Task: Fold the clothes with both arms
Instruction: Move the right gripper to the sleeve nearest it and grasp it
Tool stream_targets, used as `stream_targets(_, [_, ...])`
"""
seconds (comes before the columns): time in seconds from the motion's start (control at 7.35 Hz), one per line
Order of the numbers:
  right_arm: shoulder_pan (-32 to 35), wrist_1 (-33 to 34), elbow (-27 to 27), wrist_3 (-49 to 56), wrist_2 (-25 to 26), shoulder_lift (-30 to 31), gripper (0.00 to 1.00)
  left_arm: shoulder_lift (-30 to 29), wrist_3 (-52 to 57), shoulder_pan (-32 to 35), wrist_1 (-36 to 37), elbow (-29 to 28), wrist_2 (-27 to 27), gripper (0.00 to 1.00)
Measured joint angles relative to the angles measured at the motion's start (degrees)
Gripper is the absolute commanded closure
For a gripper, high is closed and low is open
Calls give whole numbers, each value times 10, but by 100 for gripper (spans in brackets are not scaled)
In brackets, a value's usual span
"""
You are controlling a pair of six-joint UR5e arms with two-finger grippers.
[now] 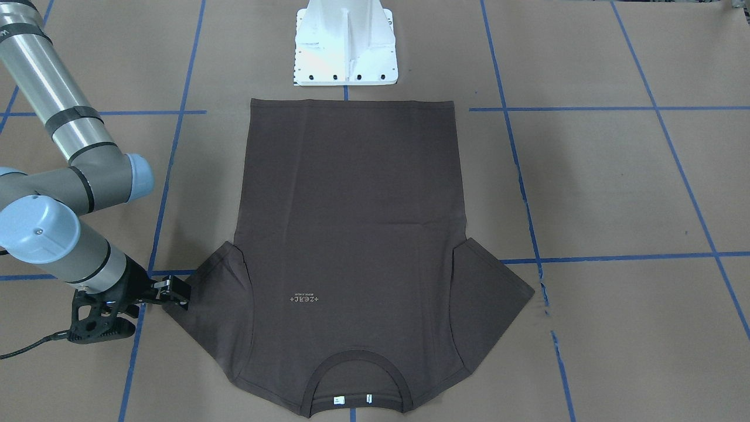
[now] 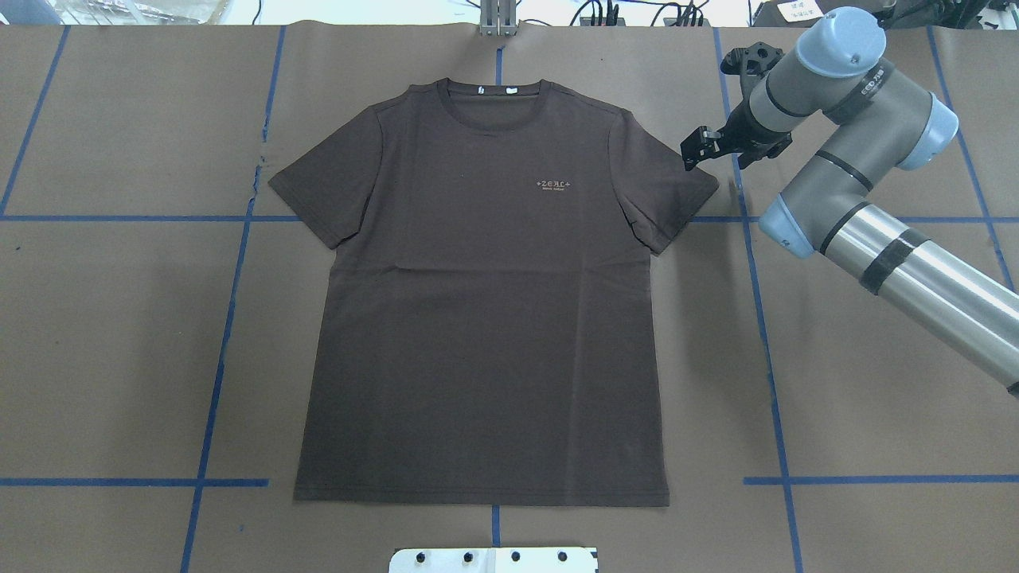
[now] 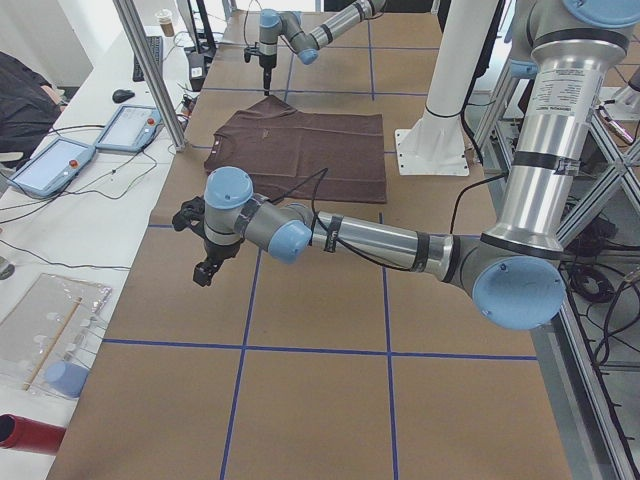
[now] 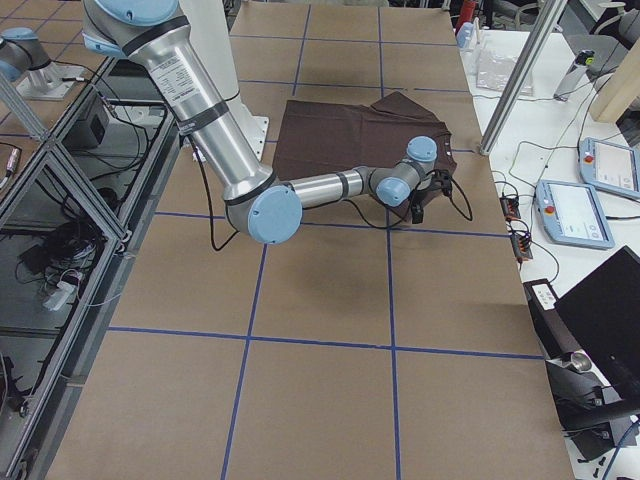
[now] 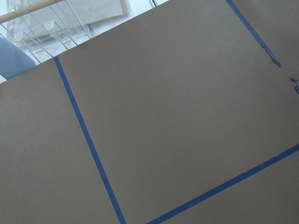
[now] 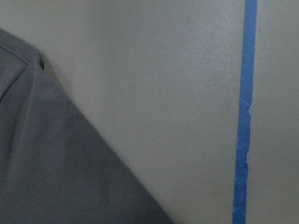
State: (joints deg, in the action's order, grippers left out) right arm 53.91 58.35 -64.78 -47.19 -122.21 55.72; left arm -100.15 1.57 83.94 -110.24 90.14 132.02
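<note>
You had no fold made yet: the T-shirt [image 2: 478,318] lay spread flat, logo up, on the tabletop [image 2: 860,382], so by my reading the whole job was left. The right pincer [image 2: 695,149] hovered just beside the nearest sleeve [image 2: 669,195], holding nothing; it stood wide open. The left pincer [image 3: 205,268] hung well apart from the shirt, wide open too. I saw no container near either pincer.
</note>
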Motion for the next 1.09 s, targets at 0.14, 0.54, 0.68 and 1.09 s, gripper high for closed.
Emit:
stream_targets(0.14, [-6, 8, 1, 1, 0, -1, 0, -1, 0, 0, 0, 0, 0, 0])
stream_targets(0.54, [-18, 25, 2, 2, 0, -1, 53, -2, -1, 0, 0, 0, 1, 0])
stream_targets(0.68, [-18, 28, 2, 3, 0, -1, 69, -3, -1, 0, 0, 0, 1, 0])
stream_targets(1.09, [-14, 36, 2, 9, 0, -1, 94, -4, -2, 0, 0, 0, 1, 0])
